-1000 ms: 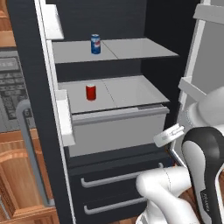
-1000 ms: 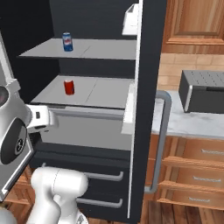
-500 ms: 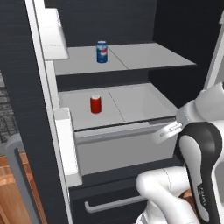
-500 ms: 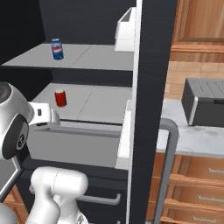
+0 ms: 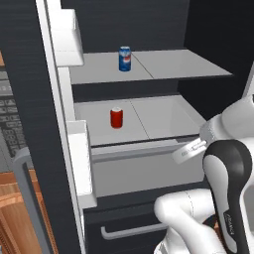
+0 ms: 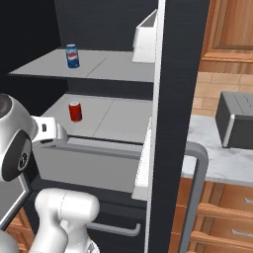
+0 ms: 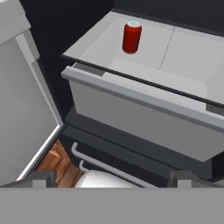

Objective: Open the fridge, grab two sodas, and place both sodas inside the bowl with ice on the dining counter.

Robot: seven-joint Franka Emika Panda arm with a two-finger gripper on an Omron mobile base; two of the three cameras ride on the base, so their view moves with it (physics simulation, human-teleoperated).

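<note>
Jaws stood fully apart with nothing between them; the gripper (image 7: 112, 177) showed at the bottom of the hand view, its two dark fingertips (image 7: 40, 178) wide-set and pointed at the fridge (image 5: 149, 30) interior from outside and below the lower shelf. Both fridge doors were swung open. The red soda can (image 5: 116, 118) stood upright on the lower grey shelf (image 5: 163, 116), left of centre and clear of the shelf's front edge. The blue soda can (image 5: 125, 59) stood upright on the upper shelf (image 5: 168, 62), likewise left of centre. Neither can was touched. Below the shelves, a lower drawer with a grey bar handle (image 7: 109, 166) was closed. Beyond the right door, a dark toaster (image 6: 236, 119) sat on a marbled wall countertop (image 6: 217, 158).
</note>
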